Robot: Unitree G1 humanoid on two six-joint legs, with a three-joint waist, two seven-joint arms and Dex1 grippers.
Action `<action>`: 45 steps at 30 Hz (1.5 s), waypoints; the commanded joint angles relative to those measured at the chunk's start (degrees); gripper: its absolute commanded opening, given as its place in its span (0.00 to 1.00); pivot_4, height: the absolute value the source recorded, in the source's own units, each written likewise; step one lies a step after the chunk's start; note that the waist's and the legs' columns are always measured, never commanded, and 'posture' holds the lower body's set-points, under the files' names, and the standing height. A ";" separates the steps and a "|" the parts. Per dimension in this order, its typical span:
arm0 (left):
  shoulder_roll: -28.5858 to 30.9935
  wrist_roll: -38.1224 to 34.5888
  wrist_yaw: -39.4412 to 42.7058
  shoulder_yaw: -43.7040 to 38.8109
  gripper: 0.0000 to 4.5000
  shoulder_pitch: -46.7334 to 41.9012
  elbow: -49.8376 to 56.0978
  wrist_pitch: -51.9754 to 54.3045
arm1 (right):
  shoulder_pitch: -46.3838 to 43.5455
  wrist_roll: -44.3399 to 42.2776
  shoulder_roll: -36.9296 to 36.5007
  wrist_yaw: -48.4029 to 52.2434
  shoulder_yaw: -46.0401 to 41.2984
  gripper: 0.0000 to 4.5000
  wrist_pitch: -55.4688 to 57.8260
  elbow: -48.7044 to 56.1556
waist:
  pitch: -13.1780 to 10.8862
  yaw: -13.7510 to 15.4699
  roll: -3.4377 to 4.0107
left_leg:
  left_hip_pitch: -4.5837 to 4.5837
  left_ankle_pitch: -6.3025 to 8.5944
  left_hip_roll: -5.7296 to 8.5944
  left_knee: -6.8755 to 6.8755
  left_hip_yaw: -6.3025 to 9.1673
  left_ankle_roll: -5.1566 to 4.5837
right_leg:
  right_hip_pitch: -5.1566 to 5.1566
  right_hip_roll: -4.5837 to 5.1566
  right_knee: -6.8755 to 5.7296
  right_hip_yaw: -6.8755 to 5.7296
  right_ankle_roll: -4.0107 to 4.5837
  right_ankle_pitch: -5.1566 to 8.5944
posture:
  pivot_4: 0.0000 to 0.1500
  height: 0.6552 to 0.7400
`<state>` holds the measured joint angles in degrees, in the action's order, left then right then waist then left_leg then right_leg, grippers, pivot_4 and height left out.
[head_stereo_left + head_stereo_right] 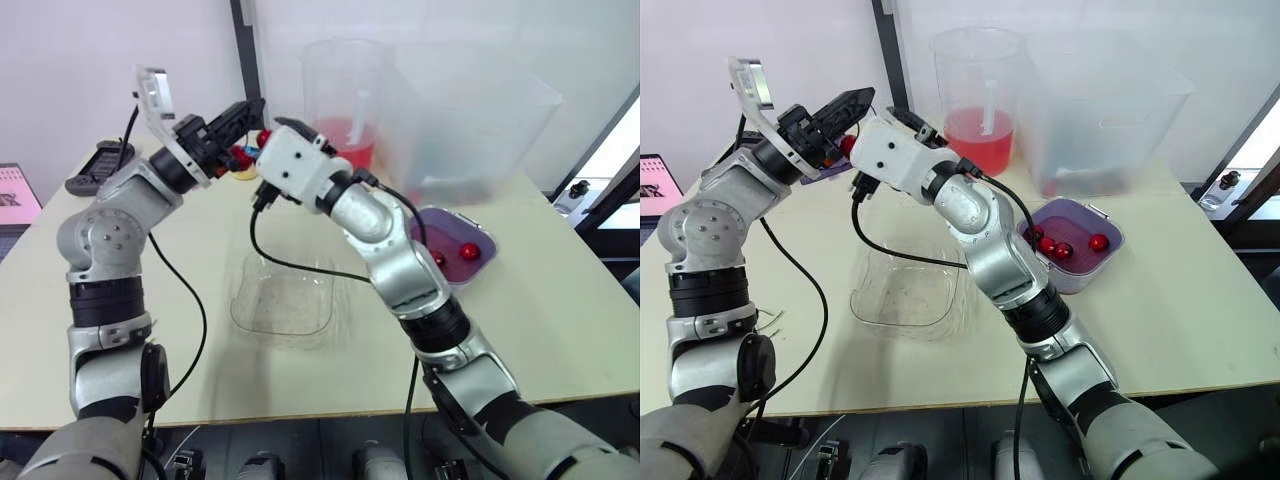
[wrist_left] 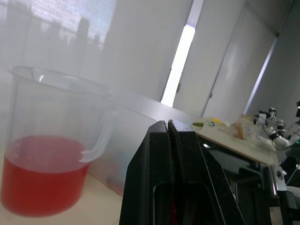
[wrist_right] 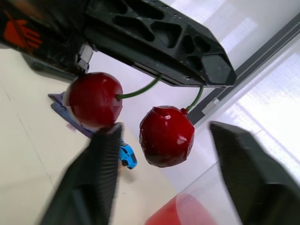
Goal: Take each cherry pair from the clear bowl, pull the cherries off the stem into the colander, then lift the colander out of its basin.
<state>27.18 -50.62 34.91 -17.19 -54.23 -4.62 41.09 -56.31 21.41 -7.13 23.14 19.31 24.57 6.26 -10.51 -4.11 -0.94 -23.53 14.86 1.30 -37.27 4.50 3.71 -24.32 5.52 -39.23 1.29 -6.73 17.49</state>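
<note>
The left gripper (image 1: pixel 250 108) is raised behind the clear bowl (image 1: pixel 285 300), on the side of the jug with red liquid (image 1: pixel 345 120). Its fingers are pressed together on the thin green stem (image 3: pixel 140 90), and the cherry pair (image 3: pixel 96 101) hangs below them. The right gripper (image 3: pixel 164 126) meets it there with its fingers wide, one on each side of the nearer cherry (image 3: pixel 166 140), and I think not touching it. The purple colander (image 1: pixel 1115 235) stands to the right of the bowl, well apart from the hanging fruit, and it already has several cherries inside. The bowl itself looks empty.

I judge three risks. First, the place: if the cherry is pulled off here and released, it falls on the table behind the bowl and not into the colander. Second, the hold on the stem is very small, so a strong pull can draw the whole pair out of the left fingers. Third, one right finger is very near the other cherry, and closing may push it and swing the pair away.
</note>
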 commanded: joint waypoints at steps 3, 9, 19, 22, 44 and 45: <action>1.21 -0.22 1.21 -2.53 0.00 -3.55 -2.60 -1.98 | 3.80 -8.55 -3.35 6.41 -8.08 0.99 5.86 6.25 | 0.00 0.25 -0.01 | 0.00 0.00 0.03 -0.05 0.04 0.00 | 0.10 0.02 0.03 -0.03 0.00 0.00 | 1.00 0.93; 5.35 -1.45 11.41 0.66 0.00 -2.39 -1.02 2.11 | 1.28 -41.37 -2.59 20.94 -29.79 0.99 31.02 8.43 | 0.00 -0.12 0.00 | 0.00 0.00 0.01 0.00 0.05 -0.01 | 0.11 0.00 0.04 -0.06 0.00 0.00 | 1.00 0.93; 7.93 -5.52 19.12 2.55 0.00 0.06 3.76 9.52 | -1.57 -59.93 -5.46 21.04 -34.15 0.99 42.99 7.47 | -0.02 -0.03 0.03 | 0.03 0.01 -0.01 0.00 0.05 -0.03 | 0.11 -0.01 0.03 -0.04 0.00 0.00 | 1.00 0.93; 7.12 -6.00 18.56 2.67 0.00 0.44 4.90 9.91 | -0.87 -61.75 -4.91 20.48 -31.88 0.99 42.25 7.36 | -0.02 0.00 0.03 | 0.03 0.01 -0.01 0.00 0.05 -0.03 | 0.11 0.00 0.03 -0.03 0.00 0.00 | 1.00 0.93; 3.21 -6.31 16.26 3.31 0.00 0.95 7.20 9.40 | -0.24 -67.49 -5.12 13.91 -28.19 0.54 38.25 4.26 | -0.01 0.06 0.03 | 0.02 0.01 -0.01 -0.01 0.04 -0.03 | 0.11 0.00 0.04 -0.03 0.00 0.00 | 1.00 0.93; 3.11 -6.28 16.09 3.20 0.00 0.90 7.14 9.29 | -0.16 -67.51 -5.23 13.68 -28.04 0.49 38.18 4.12 | -0.01 0.06 0.03 | 0.02 0.01 -0.01 -0.01 0.04 -0.03 | 0.10 0.00 0.04 -0.03 0.00 0.00 | 1.00 0.93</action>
<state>30.21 -56.10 51.07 -13.18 -52.54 0.75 51.04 -56.07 -44.78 -12.30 37.32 -8.37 63.87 9.73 -10.52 -4.06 -0.91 -23.50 14.86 1.29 -37.29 4.54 3.68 -24.21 5.52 -39.19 1.26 -6.73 17.49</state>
